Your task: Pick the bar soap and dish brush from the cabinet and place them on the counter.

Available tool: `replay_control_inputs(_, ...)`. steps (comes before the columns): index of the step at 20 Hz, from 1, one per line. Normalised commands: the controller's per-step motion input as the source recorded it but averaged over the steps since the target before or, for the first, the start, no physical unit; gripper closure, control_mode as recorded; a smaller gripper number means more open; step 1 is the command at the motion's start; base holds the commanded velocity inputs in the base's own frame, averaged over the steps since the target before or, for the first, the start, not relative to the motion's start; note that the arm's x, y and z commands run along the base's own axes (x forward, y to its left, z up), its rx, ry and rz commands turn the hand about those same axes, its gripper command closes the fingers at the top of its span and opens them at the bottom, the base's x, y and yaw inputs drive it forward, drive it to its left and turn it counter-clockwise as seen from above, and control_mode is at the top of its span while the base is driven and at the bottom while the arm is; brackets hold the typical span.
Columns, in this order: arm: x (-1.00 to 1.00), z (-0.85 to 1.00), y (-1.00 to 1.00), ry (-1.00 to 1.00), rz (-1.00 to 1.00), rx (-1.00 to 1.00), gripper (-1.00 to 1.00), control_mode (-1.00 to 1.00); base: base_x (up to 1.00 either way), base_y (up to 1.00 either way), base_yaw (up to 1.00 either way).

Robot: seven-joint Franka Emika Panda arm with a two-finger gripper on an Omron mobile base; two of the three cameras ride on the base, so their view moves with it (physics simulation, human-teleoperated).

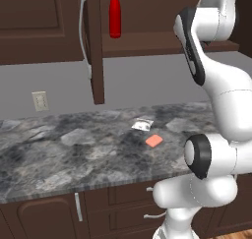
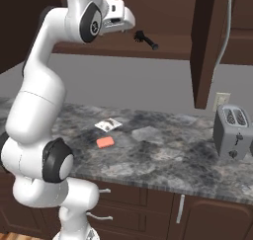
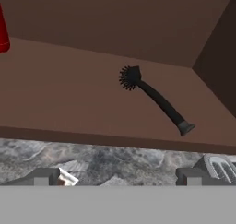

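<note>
so the task looks about half done. the bar soap [image 1: 154,140] is already lying flat on the counter [image 1: 59,154], centre-right of the left base view, just below and right of a small whitish packet [image 1: 142,125], close but not touching as far as i can tell. in the right base view the soap sits centre-left of the frame.

what's left is the dish brush [image 3: 154,97]. it's still on the shelf of the open cabinet [image 1: 97,46], lying on its side in the middle of the hand view, bristly head toward the upper left, handle running down to the lower right. the red bottle [image 1: 114,13] stands on the same shelf, top centre of the left base view, well apart from the brush.

the gripper [image 2: 129,20] is up at shelf height, top centre-left of the right base view, near the brush but not touching it. fingers are spread wide apart with nothing between them. my guess is it needs to reach in and close on the handle next.
</note>
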Motion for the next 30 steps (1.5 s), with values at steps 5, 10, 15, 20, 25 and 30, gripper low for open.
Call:
replay_control_inputs(5, 0.03, -0.16, -0.22, -0.01, 0.03, 0.06, -1.00, -1.00, 0.00, 0.00, 0.00)
replay_control_inputs(10, 0.12, -0.23, -0.23, -0.03, 0.06, 0.06, -1.00, -1.00, 0.00, 0.00, 0.00)
replay_control_inputs(15, 0.09, -0.02, -0.12, -0.11, 0.07, 0.00, -1.00, -1.00, 0.00, 0.00, 0.00)
replay_control_inputs(20, 0.14, 0.00, -0.08, -0.11, 0.06, -0.01, -1.00, -1.00, 0.00, 0.00, 0.00)
replay_control_inputs(25, 0.20, -0.02, 0.00, 0.00, 0.04, -0.06, -1.00, -1.00, 0.00, 0.00, 0.00)
replay_control_inputs(30, 0.33, 0.00, 0.00, 0.13, 0.03, -0.10, -1.00, -1.00, 0.00, 0.00, 0.00)
